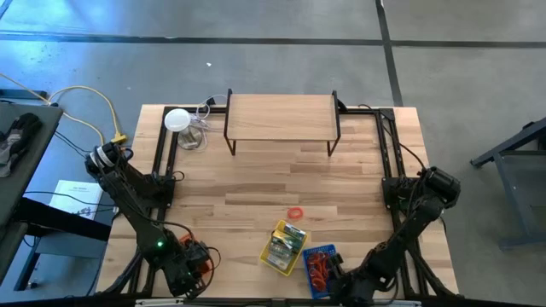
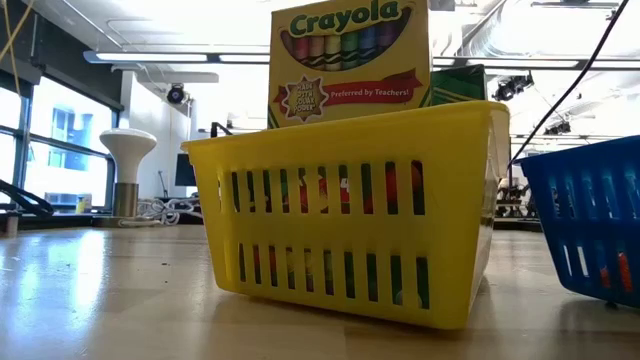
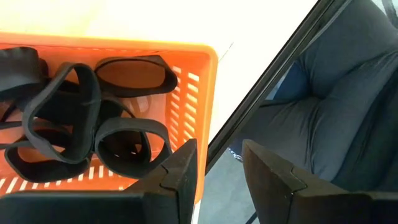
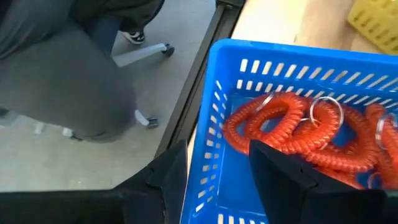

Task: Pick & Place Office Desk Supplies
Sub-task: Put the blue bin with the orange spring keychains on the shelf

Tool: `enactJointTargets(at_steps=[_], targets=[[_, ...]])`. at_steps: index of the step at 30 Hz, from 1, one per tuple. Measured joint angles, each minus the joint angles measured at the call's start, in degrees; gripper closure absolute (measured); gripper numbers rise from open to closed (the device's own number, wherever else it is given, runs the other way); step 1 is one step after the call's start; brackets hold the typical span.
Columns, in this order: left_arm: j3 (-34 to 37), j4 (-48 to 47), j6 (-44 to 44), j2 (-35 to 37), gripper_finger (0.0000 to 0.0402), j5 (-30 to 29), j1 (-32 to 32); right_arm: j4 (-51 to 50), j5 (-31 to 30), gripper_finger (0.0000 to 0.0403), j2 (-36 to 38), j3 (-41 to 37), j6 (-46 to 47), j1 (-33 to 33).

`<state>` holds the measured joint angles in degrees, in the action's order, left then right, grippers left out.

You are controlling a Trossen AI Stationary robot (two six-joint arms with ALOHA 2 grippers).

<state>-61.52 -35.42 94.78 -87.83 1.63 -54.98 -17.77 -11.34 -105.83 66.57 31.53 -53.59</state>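
- While both arms sit folded at the near edge of the tabletop (image 1: 256, 183), the high view shows the yellow basket (image 1: 284, 247) with crayon boxes, the blue basket (image 1: 320, 271) just beside it, and one red loop (image 1: 295, 212) lying loose on the wood nearby. The left pincer (image 1: 194, 266) hangs over an orange basket (image 1: 202, 263) at the left front corner; the right pincer (image 1: 334, 281) is at the blue basket's near end. A wooden shelf (image 1: 281, 119) stands at the far edge, with a white disc (image 1: 177, 119) beside it.
- In the low view, the yellow basket (image 2: 350, 220) fills the middle, a Crayola box (image 2: 350, 60) standing upright inside it; the blue basket (image 2: 590, 220) is just to its right, apart from it.
- In the left wrist view, the left pincer (image 3: 219, 171) has its fingers (image 3: 180, 171) apart, holding nothing, just beyond the rim of the orange basket (image 3: 193, 81), which holds black bands (image 3: 81, 124).
- In the right wrist view, the right pincer (image 4: 214, 168) has its fingers (image 4: 277, 165) apart and empty, straddling the wall of the blue basket (image 4: 211, 124). Red coils (image 4: 292, 127) with metal rings lie inside. A person's grey trouser leg (image 4: 62, 74) shows beyond the tabletop edge.
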Motion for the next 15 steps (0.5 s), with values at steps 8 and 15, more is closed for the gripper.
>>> enactJointTargets(at_steps=[8, 15], targets=[[0.0, -0.03, -0.11, -0.01, 0.028, -0.33, -0.04, -0.55, 0.95, 0.0243, -0.08, 0.0, 1.45, 0.45], [0.0, -0.01, -0.47, -0.02, 0.028, -4.03, -0.04, -3.34, 3.84, 0.0289, -0.59, 0.0, 6.21, 1.18]])
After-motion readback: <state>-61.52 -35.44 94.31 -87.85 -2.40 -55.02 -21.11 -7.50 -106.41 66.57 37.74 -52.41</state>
